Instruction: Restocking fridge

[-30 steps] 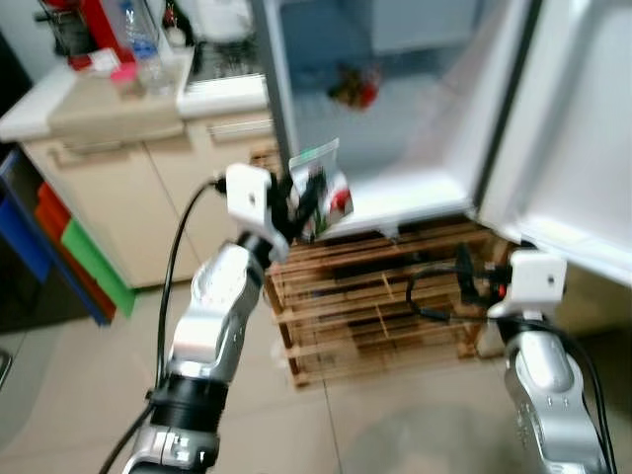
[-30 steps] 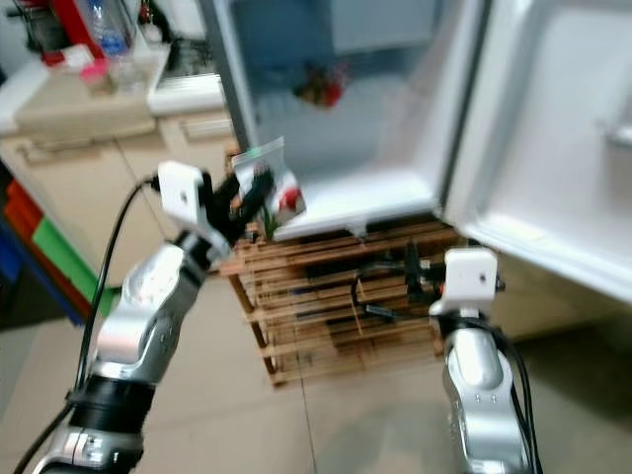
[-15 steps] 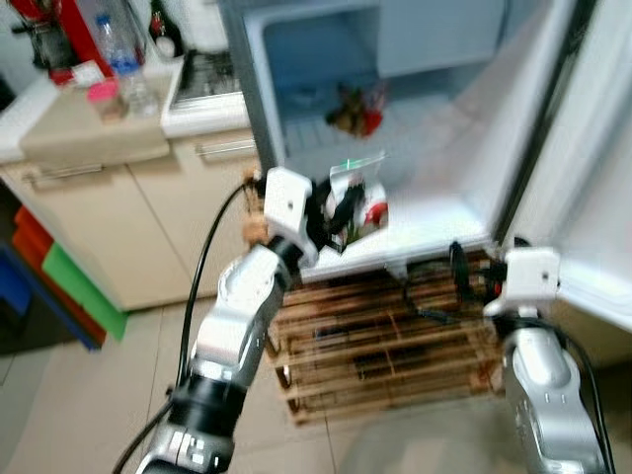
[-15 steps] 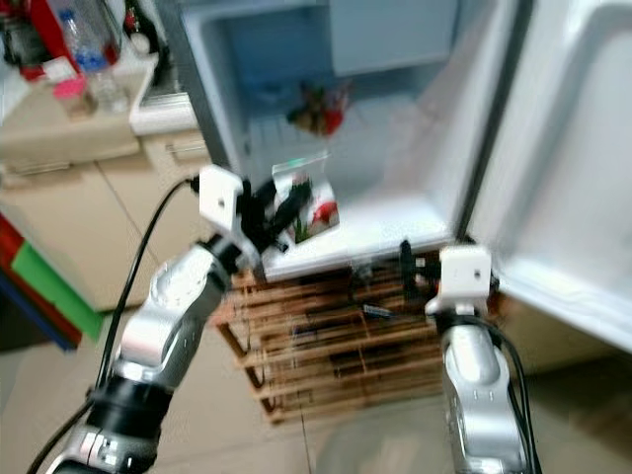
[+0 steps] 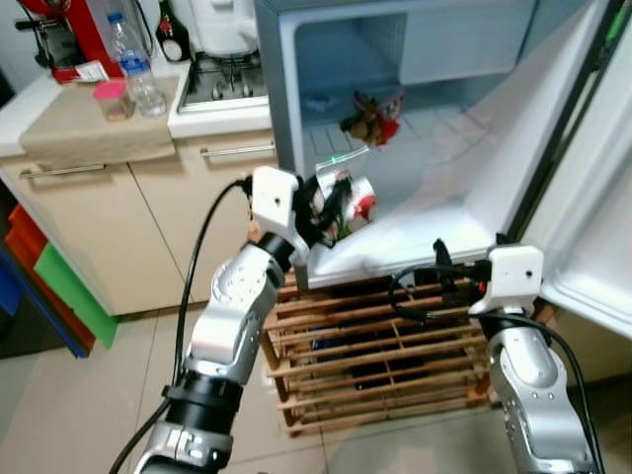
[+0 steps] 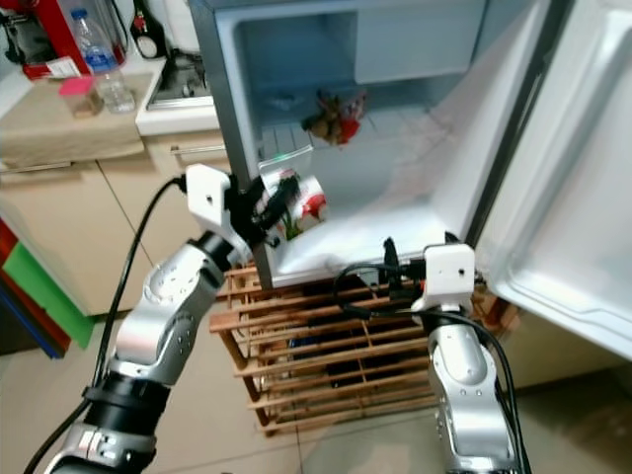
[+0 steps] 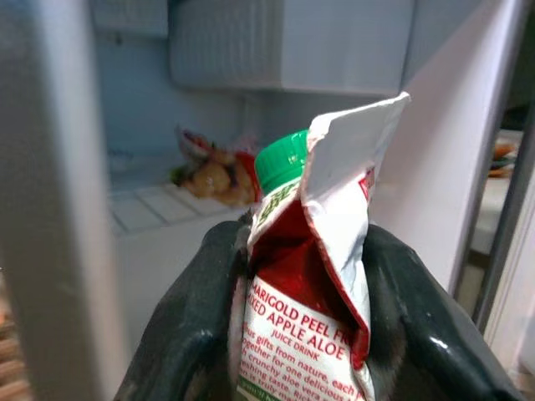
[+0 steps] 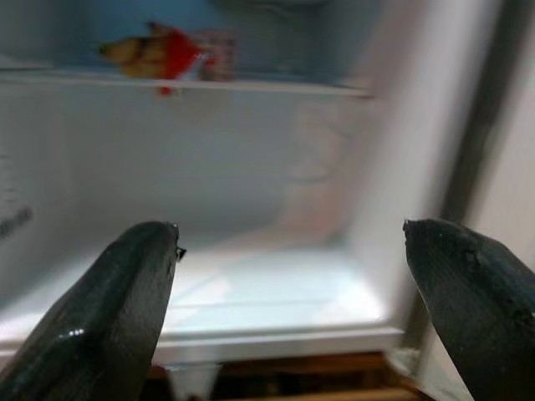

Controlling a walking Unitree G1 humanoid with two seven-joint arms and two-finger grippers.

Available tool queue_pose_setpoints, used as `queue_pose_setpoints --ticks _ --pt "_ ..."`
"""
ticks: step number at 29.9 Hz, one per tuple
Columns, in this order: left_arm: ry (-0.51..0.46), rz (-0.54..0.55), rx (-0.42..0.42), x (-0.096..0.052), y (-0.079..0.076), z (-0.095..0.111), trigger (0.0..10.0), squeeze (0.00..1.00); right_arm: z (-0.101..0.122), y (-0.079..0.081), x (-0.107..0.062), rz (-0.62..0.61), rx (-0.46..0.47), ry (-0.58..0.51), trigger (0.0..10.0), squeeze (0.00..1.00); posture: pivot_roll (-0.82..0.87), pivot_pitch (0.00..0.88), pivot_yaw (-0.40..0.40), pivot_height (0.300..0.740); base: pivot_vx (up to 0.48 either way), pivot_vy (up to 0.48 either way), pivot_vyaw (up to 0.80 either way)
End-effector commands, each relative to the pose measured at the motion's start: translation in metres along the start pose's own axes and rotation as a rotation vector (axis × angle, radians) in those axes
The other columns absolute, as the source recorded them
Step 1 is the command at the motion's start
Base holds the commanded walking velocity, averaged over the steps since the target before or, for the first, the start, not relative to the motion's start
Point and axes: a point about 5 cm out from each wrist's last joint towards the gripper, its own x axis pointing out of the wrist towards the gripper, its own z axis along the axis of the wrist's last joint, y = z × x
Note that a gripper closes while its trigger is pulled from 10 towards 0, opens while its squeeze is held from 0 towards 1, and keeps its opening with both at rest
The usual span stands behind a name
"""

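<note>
The juice pouch [image 7: 309, 284] sits clamped between our left gripper's [image 5: 331, 202] two black fingers [image 7: 196, 334], green cap up, its folded top standing clear above them. Just past the fingertips is the fridge's [image 5: 434, 212] open lower compartment, with its white floor below and ahead of the pouch and a shelf further in carrying a red and yellow packet [image 5: 372, 116]. To do this well we should carry the pouch inward over the lip, lower it until its base rests flat, and only then let go, since a soft pouch will probably slump if dropped. Our right gripper [image 8: 292, 284] waits with fingers spread wide and nothing between them, facing the same compartment, beside the open door [image 5: 592, 197]. Below both, apparently, stands a wooden rack [image 5: 385, 365].
</note>
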Motion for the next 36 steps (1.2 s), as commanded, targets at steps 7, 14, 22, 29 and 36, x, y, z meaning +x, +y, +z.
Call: queue_pose_setpoints --ticks 7,14,22,29,36 --pt "-0.004 0.024 0.052 0.008 0.003 0.006 10.0 0.0 0.003 -0.001 -0.003 -0.001 0.005 -0.003 10.0 0.0 -0.19 0.0 0.086 0.74 0.0 0.0 0.0" --pt "0.023 0.025 -0.016 0.014 0.0 0.002 10.0 0.0 0.002 -0.001 -0.006 -0.006 0.005 0.002 10.0 0.0 -0.2 0.0 0.093 0.74 0.41 0.0 0.0" --pt "0.055 0.234 -0.116 0.019 0.015 -0.004 10.0 0.0 0.007 0.001 -0.004 0.022 -0.003 -0.008 10.0 0.0 -0.2 0.0 0.087 0.74 0.23 0.0 0.0" --pt "0.064 0.244 -0.107 0.019 0.019 -0.005 10.0 0.0 0.01 0.014 -0.008 0.117 -0.009 -0.01 10.0 0.0 -0.2 0.0 0.083 0.74 0.0 0.0 0.53" --pt "0.117 0.172 -0.05 0.039 0.012 -0.009 10.0 0.0 0.006 0.008 -0.019 0.114 -0.013 0.026 10.0 0.0 -0.21 0.033 0.064 0.74 0.0 0.0 0.0"
